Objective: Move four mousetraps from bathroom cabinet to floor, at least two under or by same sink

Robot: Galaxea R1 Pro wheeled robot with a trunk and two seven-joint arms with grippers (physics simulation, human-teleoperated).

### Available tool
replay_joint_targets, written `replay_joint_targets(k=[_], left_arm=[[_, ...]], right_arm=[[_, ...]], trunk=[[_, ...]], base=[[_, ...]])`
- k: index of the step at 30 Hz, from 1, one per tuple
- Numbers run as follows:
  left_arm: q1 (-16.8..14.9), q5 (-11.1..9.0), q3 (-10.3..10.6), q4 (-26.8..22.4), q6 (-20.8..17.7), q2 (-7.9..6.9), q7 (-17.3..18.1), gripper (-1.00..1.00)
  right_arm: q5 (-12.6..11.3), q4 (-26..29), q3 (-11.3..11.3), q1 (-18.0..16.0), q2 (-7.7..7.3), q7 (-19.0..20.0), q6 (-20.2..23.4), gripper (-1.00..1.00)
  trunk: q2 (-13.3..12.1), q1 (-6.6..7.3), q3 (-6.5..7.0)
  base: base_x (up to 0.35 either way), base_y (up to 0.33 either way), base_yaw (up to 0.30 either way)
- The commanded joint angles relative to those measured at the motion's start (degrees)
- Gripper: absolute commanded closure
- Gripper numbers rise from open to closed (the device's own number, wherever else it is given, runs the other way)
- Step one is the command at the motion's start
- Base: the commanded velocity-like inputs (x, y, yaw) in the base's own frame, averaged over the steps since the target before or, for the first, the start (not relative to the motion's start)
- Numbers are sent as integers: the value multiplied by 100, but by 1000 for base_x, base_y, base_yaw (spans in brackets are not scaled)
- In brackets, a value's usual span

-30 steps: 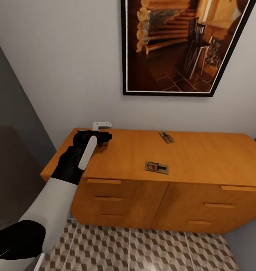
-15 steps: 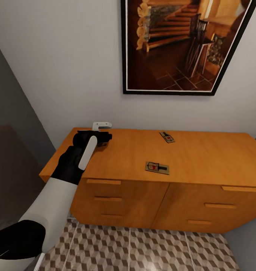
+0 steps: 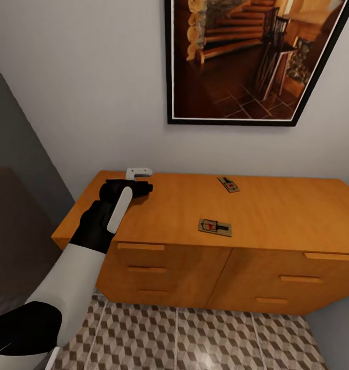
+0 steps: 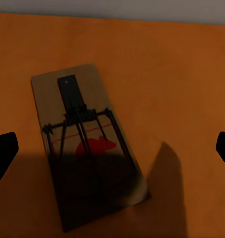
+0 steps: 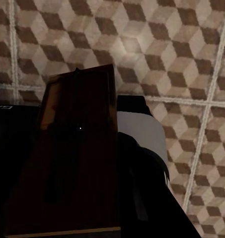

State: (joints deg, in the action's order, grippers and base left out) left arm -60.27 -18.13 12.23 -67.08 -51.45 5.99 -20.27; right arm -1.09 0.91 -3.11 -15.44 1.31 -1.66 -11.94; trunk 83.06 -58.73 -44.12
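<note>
Left wrist view shows me a mousetrap lying flat on the orange top of the cabinet. It is a small brown board with dark wire parts and a red mark in the middle. My left gripper hangs right over it. Its two black fingertips sit far out at the two edges, one on each side of the trap, so the fingers are spread wide. They do not touch the trap. A dark shadow falls over the near half of the board.

In the head view I see two more traps on the cabinet top. One trap lies near the front edge, about in the middle. The other trap lies farther back, near the wall. They are well apart from each other. My left gripper is over the back left corner of the cabinet, and my arm hides the trap under it.

In the right wrist view I see a fourth trap, dark brown, very close to the camera. My right gripper seems to hold it, but I cannot tell for sure, because its fingers are dark and hard to see. The floor with its cube tiles is behind it.

Above the cabinet hangs a picture in a black frame.
</note>
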Motion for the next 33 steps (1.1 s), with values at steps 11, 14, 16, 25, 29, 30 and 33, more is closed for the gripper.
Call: replay_joint_targets(k=[11, 14, 16, 25, 29, 30, 33], left_arm=[[-2, -60, 8, 22, -14, 0, -56, -100], [-2, -60, 8, 37, -14, 1, -56, -100], [-2, -60, 8, 40, -14, 0, -56, -100], [-2, -60, 8, 188, -5, 4, -56, -100], [-2, -60, 8, 193, -5, 5, -56, -100], [-2, -60, 8, 194, -5, 6, -56, -100], [-2, -60, 8, 195, -5, 3, -56, -100]], right_arm=[[-15, -5, -32, -3, -2, -10, -18, 100], [-15, -7, -32, -3, 0, -10, -18, 100], [-15, -7, -32, -3, -3, -10, -18, 100], [-15, -5, -32, -3, -7, -10, -18, 100], [-15, -5, -32, -3, -8, -10, -18, 100], [-15, -5, -32, -3, -8, -10, -18, 100], [-15, -6, -32, -3, -6, -10, -18, 100]], trunk=[[2, 0, -58], [2, 0, -59], [2, 0, -59], [2, 0, -63], [2, 0, -76], [2, 0, -80], [2, 0, -95]], base=[[0, 0, 0], [0, 0, 0], [0, 0, 0], [0, 0, 0], [0, 0, 0], [0, 0, 0], [0, 0, 0]])
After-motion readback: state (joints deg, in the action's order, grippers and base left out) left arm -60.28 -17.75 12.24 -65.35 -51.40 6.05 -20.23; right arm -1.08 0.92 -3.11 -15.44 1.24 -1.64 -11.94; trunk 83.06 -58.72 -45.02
